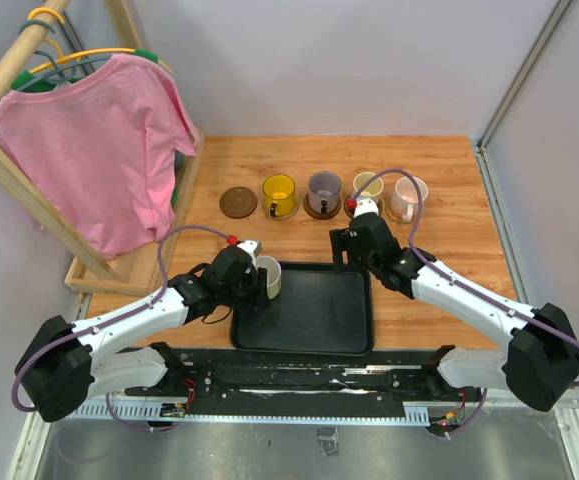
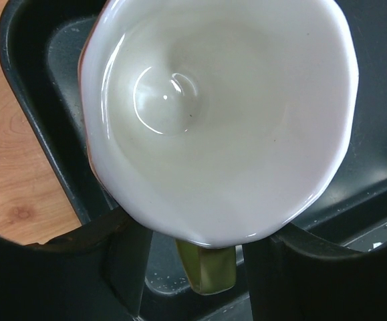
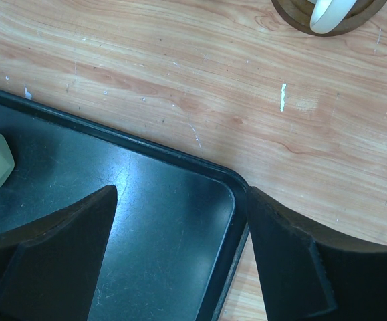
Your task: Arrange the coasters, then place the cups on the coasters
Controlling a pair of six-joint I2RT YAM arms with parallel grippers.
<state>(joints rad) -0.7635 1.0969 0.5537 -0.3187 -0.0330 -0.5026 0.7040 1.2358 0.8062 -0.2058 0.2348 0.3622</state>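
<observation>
The white cup point(image 1: 268, 277) stood upright, mouth up, in the 10 o'clock corner of the black tray point(image 1: 319, 320). Its olive-yellow handle point(image 2: 206, 267) pointed back toward the left wrist. The left hand point(image 2: 200, 251) straddled the handle, with one of its fingers point(image 2: 130, 251) at each side of it, outside the cup wall. The fingers lay close against the wall below the rim. Neither view showed whether they pressed on the cup or only flanked its handle.

The right hand point(image 3: 180, 200) hung over the tray's 1 o'clock corner, well apart from the white cup, which lay at its 9 o'clock. This hand was spread, with only tray floor and bare wood between its tips.

At 12 o'clock from the tray, a row ran across the wooden surface point(image 1: 449, 270). From 9 o'clock to 3 o'clock it held:
- a bare dark brown coaster point(image 1: 238, 202)
- the yellow cup point(image 1: 280, 194)
- the grey-purple cup point(image 1: 323, 188) on a second dark coaster point(image 1: 321, 211)
- the cream cup point(image 1: 367, 184), its base partly hidden by the right hand
- the pink cup point(image 1: 407, 197) on a tan coaster point(image 1: 399, 214)

At 10 o'clock of the surface, a pink shirt point(image 1: 104, 150) hung on a wooden rack point(image 1: 9, 170).
</observation>
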